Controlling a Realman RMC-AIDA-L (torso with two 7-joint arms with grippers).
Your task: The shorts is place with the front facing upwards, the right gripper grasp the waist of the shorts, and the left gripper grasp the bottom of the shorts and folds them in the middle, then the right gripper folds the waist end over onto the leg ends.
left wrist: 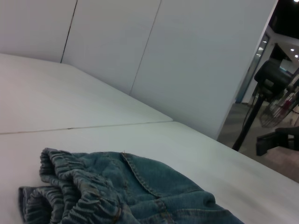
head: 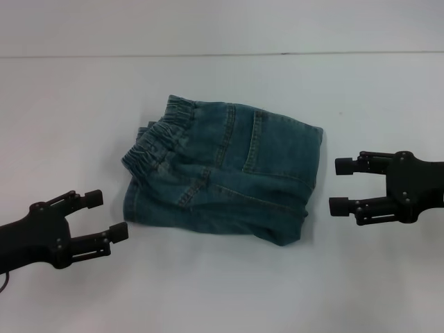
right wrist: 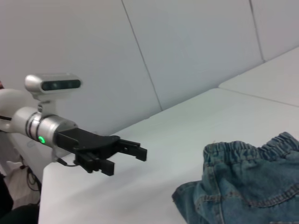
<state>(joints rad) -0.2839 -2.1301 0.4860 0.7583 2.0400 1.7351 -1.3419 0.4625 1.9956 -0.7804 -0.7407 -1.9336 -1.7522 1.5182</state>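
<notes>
The shorts (head: 225, 170) are lying folded mid-bench (head: 222, 291). The left gripper (head: 106, 216) and right gripper (head: 340, 186) are hovering either side, jaws spread wide, holding nothing.

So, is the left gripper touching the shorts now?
Apart. The head view shows bare table between the open left gripper and the near corner of the shorts; the right gripper is clear too.
</notes>
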